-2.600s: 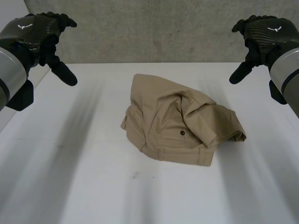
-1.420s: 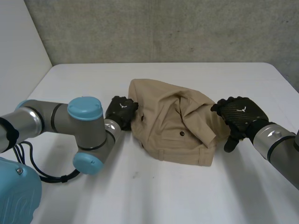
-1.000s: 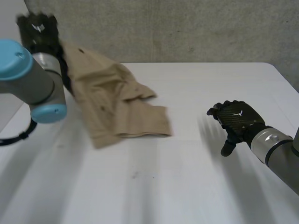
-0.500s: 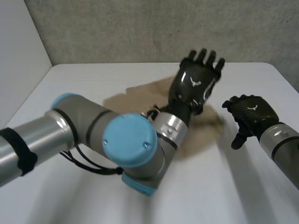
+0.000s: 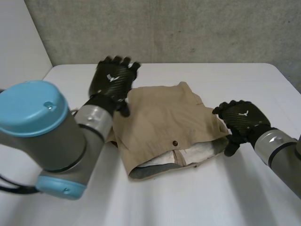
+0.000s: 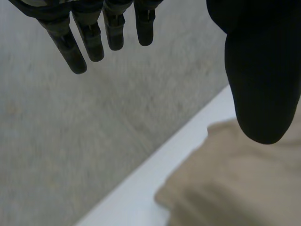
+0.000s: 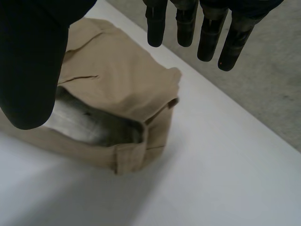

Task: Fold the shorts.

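A white table (image 5: 197, 197) stands in front of a grey concrete wall (image 5: 188, 28). The tan shorts (image 5: 160, 117) lie in the middle of the table, spread fairly flat. Their waistband faces the near side and gapes a little, showing the pale lining (image 5: 155, 162). A dark button (image 5: 175, 142) sits just above the opening.

The left hand (image 5: 113, 81) is at the far left of the shorts, held up off the table with its back towards the head camera. Its fingers (image 6: 89, 37) are straight and spread, and the thumb (image 6: 258, 70) stands well apart from them. Nothing lies between them, so the hand holds nothing. In the left wrist view the shorts lie under the thumb, with the far table edge and the wall beyond the fingertips. Whether the hand brushes the cloth cannot be told. The left arm (image 5: 51, 136), with its large light-blue cap, fills the near left of the head view.

The right hand (image 5: 241, 118) is just beside the right edge of the shorts, near the waistband corner. In the right wrist view its fingers (image 7: 209, 33) are straight and held away from the thumb (image 7: 33, 56), with no cloth gripped. Under it lies the waistband corner with a belt loop (image 7: 127, 157), and bare table lies to the right of that.
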`<state>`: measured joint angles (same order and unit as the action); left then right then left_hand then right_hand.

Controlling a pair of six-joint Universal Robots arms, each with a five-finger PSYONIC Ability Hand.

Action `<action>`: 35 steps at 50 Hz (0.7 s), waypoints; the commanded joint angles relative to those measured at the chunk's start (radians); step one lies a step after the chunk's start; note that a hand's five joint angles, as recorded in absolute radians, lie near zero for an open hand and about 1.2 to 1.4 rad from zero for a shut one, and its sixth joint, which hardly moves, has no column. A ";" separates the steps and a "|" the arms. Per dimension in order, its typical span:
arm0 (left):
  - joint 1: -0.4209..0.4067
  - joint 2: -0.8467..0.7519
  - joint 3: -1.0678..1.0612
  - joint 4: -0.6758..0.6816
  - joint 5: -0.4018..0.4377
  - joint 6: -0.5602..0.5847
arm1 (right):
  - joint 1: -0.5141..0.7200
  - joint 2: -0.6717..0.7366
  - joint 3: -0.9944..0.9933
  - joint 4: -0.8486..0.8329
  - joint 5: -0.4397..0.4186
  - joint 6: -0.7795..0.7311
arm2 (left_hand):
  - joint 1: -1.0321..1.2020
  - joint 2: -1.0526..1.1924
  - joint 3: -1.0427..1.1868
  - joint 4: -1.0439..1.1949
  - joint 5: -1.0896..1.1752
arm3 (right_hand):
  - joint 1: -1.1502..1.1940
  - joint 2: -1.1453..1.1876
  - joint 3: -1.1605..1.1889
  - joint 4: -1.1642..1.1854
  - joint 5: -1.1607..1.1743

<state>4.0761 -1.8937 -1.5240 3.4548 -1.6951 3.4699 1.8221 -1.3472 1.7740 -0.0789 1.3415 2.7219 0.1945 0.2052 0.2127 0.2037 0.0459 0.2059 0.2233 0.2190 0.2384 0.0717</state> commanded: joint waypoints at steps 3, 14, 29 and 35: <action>0.087 0.051 -0.157 -0.029 0.015 -0.169 | 0.005 0.124 -0.050 -0.005 0.022 -0.036 | -0.010 -0.021 -0.029 -0.020 -0.036 | 0.199 0.181 0.186 0.166 0.158; 0.138 0.087 -0.229 -0.026 0.014 -0.173 | -0.018 0.295 -0.252 -0.024 0.169 -0.212 | -0.013 -0.024 -0.031 -0.022 -0.039 | 1.190 1.173 1.177 1.158 1.150; 0.153 0.110 -0.265 -0.019 0.014 -0.176 | -0.133 0.592 -0.804 -0.059 0.179 -0.367 | -0.019 -0.030 -0.037 -0.028 -0.045 | 1.190 1.173 1.177 1.158 1.150; 0.142 0.107 -0.266 -0.025 0.014 -0.178 | -0.129 0.599 -0.835 -0.061 0.199 -0.357 | -0.019 -0.030 -0.037 -0.028 -0.045 | -0.031 -0.049 -0.044 -0.064 -0.072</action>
<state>4.2287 -1.7826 -1.7902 3.4358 -1.6813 3.2939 1.6874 -0.7614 0.9798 -0.1413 1.5189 2.3511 0.1945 0.2052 0.2127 0.2037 0.0460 0.8787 1.0626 1.0630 1.0677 0.8711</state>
